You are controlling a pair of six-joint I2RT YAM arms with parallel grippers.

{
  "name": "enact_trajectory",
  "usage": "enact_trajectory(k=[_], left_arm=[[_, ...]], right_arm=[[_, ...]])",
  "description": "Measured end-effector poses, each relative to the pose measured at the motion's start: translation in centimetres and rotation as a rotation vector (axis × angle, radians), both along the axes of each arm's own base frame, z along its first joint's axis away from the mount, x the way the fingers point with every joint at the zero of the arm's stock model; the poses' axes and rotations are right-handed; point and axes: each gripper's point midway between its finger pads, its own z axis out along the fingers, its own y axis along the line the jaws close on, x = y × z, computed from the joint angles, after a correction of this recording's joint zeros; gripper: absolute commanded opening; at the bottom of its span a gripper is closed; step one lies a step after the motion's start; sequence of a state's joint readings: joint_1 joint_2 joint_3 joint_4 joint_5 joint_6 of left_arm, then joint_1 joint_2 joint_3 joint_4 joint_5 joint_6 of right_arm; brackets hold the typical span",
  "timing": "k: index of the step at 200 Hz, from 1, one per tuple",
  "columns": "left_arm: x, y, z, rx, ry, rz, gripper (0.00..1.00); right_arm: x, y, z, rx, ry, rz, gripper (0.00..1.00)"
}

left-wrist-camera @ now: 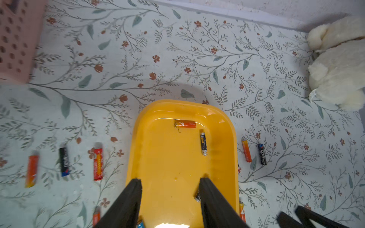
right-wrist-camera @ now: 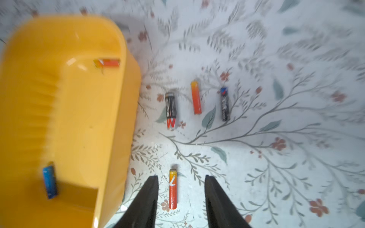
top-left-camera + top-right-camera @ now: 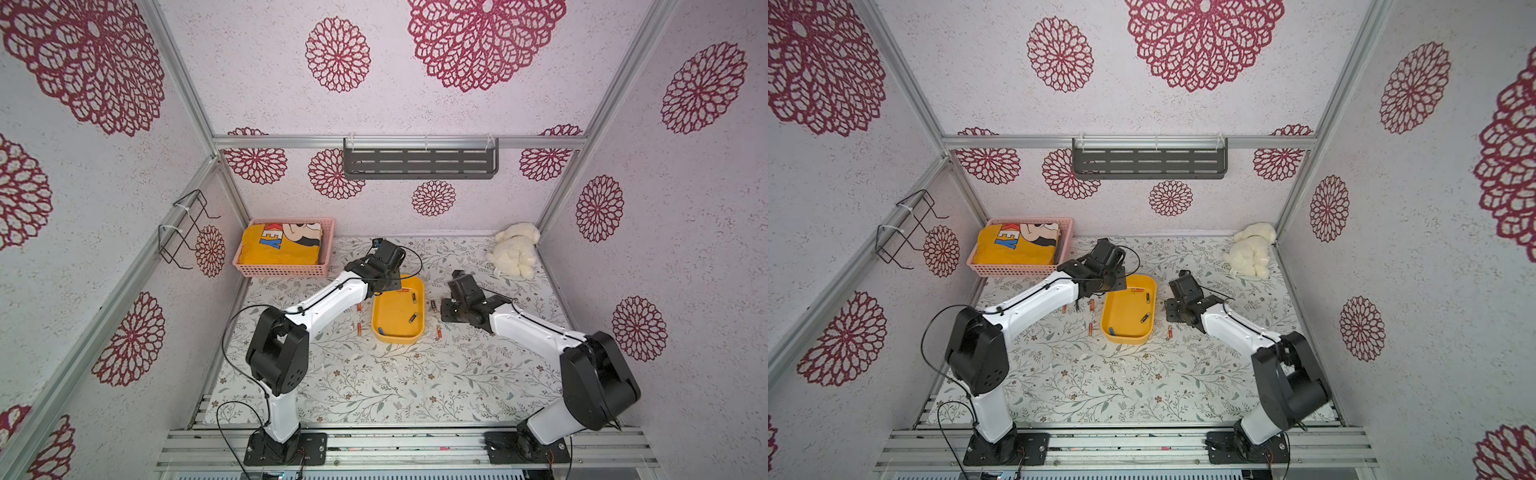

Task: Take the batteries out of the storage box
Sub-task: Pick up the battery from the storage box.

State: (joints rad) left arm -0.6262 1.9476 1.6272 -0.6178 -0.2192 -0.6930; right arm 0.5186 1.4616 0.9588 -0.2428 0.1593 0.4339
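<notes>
The yellow cloth (image 3: pixel 282 254), centre-left in a top view, is showing blue "KEY"; a black battery (image 2: pixel 170 107), mid-frame in the right wrist view, is showing a white "W".

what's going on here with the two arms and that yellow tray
The yellow storage box is being emptied onto the table. The left gripper hangs open over the box, where four batteries lie. The right gripper is open beside the box, jaws well above the table. Others lie out on both sides of the box.

High overhead stereo; close downward wrist views
</notes>
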Motion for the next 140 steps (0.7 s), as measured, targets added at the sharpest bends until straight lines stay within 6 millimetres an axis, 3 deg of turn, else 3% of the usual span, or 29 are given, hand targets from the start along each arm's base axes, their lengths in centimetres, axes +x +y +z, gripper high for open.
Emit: enact_trajectory(k=[19, 33, 82, 140], left_arm=[[1.0, -1.6, -3.0, -0.007, 0.058, -0.014, 0.49], [1.6, -2.6, -4.8, -0.012, 0.094, -0.025, 0.48], [3.1, -4.8, -8.0, -0.024, 0.161, -0.053, 0.48], [4.6, -6.4, -9.5, -0.012, 0.184, -0.080, 0.48]], right_arm=[[-0.1, -0.3, 3.4, 0.039, -0.137, 0.026, 0.46], [-0.6, 0.0, 4.3, 0.067, -0.205, 0.072, 0.48], [-3.3, 1.4, 2.5, 0.149, -0.269, 0.222, 0.51], [-3.2, 1.8, 5.0, 0.183, -0.375, 0.250, 0.52]])
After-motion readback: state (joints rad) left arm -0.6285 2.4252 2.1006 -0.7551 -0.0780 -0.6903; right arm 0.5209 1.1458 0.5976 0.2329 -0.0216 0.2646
